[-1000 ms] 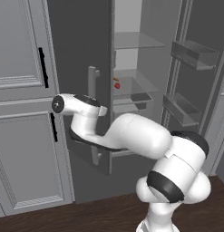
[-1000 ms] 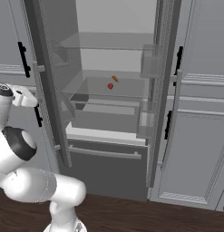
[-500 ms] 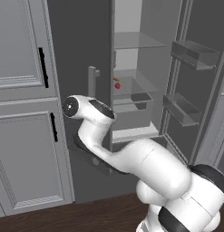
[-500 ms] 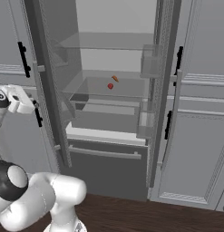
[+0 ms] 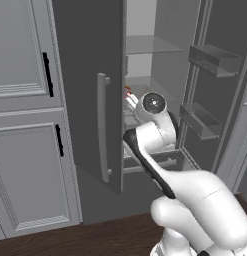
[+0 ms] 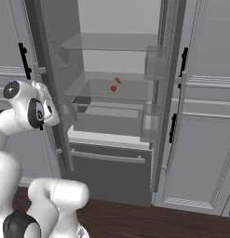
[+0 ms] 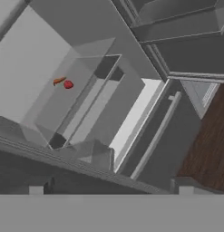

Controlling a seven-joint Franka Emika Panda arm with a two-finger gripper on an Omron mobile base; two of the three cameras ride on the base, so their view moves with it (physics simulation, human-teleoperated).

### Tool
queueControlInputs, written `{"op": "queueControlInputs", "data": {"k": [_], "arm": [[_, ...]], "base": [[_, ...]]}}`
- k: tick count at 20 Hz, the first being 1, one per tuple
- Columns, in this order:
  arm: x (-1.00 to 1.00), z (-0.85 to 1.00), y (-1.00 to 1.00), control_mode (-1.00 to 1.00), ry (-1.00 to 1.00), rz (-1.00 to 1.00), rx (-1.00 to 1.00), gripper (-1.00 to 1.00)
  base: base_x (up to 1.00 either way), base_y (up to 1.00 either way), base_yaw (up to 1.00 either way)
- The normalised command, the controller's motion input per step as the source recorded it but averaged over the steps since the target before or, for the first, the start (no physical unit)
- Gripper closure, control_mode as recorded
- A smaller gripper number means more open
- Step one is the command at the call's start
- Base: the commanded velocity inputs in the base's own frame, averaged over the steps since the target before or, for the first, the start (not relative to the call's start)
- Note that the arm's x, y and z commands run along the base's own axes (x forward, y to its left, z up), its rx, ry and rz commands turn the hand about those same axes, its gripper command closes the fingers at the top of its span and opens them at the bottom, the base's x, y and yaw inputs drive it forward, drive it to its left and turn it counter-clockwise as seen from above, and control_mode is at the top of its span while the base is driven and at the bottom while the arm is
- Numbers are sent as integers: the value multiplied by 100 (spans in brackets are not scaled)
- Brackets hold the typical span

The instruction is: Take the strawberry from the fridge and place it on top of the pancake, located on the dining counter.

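We see pale panelled cabinets [image 5: 25,150] with black handles [image 5: 47,74], a dark wood floor [image 6: 149,221], and a small orange item [image 6: 118,80] lying flat.

We're facing the fridge [image 6: 116,93] with both doors swung wide. The strawberry [image 6: 113,88] sits on a glass shelf [image 6: 130,90] inside, toward the back, and the elongated item [image 6: 118,81] lies just beside it, a little farther in. Below that shelf we see the bottom drawer [image 6: 111,169]. The left door [image 5: 90,90] stands between us and the cabinets [image 5: 25,125] on the left; more cabinets [image 6: 205,139] flank the right door.
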Motion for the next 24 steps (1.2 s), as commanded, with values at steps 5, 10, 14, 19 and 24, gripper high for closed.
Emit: {"op": "queueControlInputs", "data": {"k": [5, 10, 14, 19, 24], "arm": [[56, 0, -88, -100, 18, 5, 63, -100], [96, 0, -17, -100, 29, 33, 75, -100], [81, 0, 3, -100, 33, 41, 67, -100], [48, -32, 52, -100, 22, 37, 9, -100], [48, -27, 46, -100, 13, 32, 7, -100]], "base": [[0, 0, 0], [0, 0, 0], [0, 0, 0], [0, 0, 0], [0, 0, 0]]}}
